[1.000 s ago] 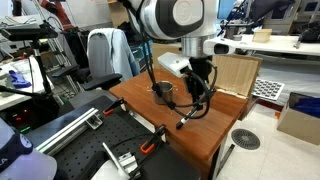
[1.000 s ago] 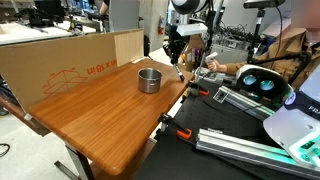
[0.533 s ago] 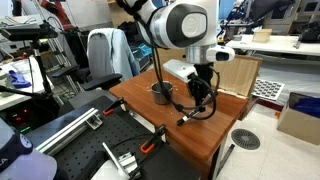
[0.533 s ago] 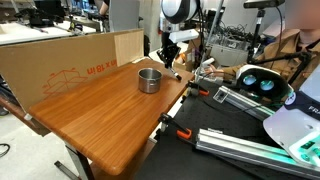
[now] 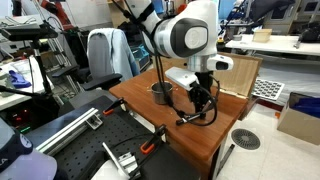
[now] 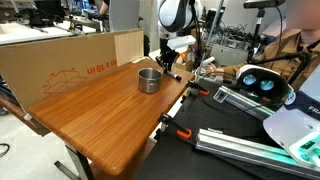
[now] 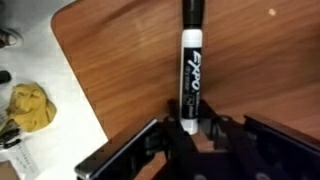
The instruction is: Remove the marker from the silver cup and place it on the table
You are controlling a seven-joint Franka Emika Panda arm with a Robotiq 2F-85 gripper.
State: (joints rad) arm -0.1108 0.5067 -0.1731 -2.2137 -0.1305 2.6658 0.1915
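Arm has dropped lower over the reddish wooden counter (image 6: 100, 115); pincer (image 7: 190, 128) opening around Expo marker (image 7: 190, 65), silver cup (image 6: 149, 80) nearby, cluttered lab around.

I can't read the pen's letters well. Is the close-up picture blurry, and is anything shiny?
Wrist view: a bit soft, the label on the marker smeary, the gripper a dark blur at the bottom. In an exterior view, the table shows a pale sheen.

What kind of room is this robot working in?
Probably a robotics lab or workshop: there's a black perforated metal bench with aluminium rails, a big cardboard box, and cluttered white tables behind.
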